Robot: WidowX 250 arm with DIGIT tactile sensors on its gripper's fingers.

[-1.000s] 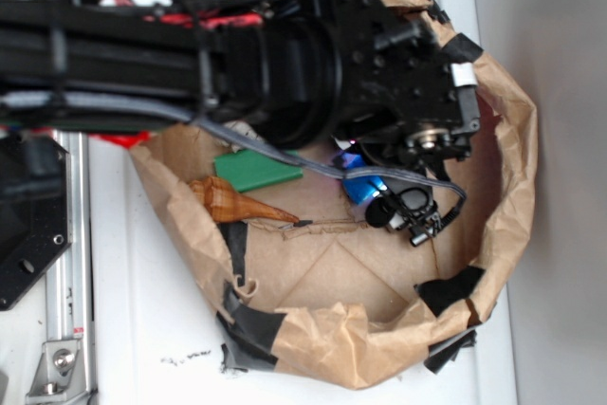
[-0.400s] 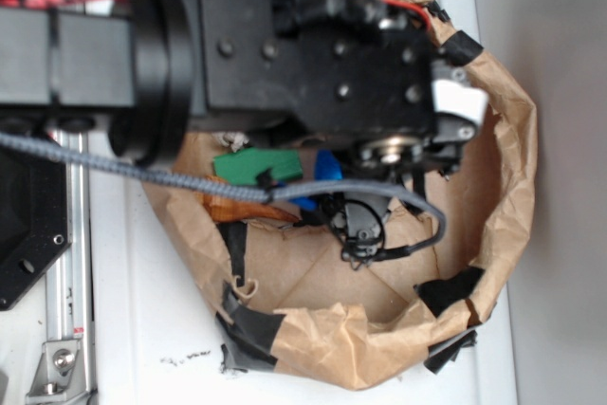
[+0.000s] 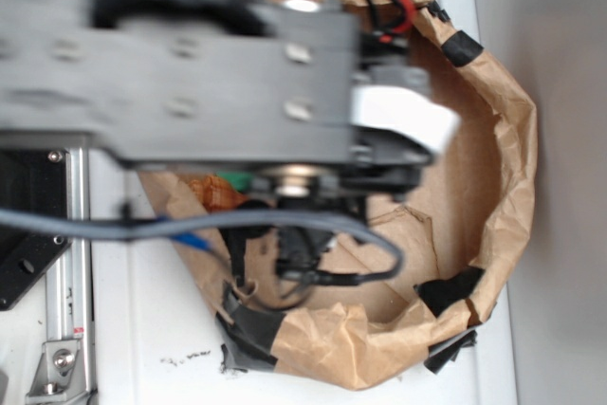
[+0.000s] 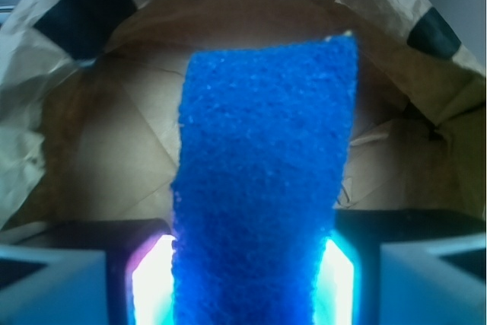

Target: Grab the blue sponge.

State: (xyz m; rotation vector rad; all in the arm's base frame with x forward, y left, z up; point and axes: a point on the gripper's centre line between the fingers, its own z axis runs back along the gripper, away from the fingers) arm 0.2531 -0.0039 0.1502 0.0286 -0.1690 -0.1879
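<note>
In the wrist view the blue sponge stands lengthwise between my fingers, porous and bright, filling the middle of the frame. My gripper is shut on its lower end, with the lit pads pressed against both of its sides. Behind the sponge lies the brown paper bag's floor. In the exterior view my blurred arm covers most of the bag, the gripper hangs over the bag's left half, and the sponge is largely hidden.
The crumpled paper bag's rim, patched with black tape, rings the work area. A green block and a brown piece peek out under the arm. A metal rail runs along the left.
The arm has swung left and come closer to the camera, now blurred. The sponge has left its spot beside the green block and sits in the jaws.
</note>
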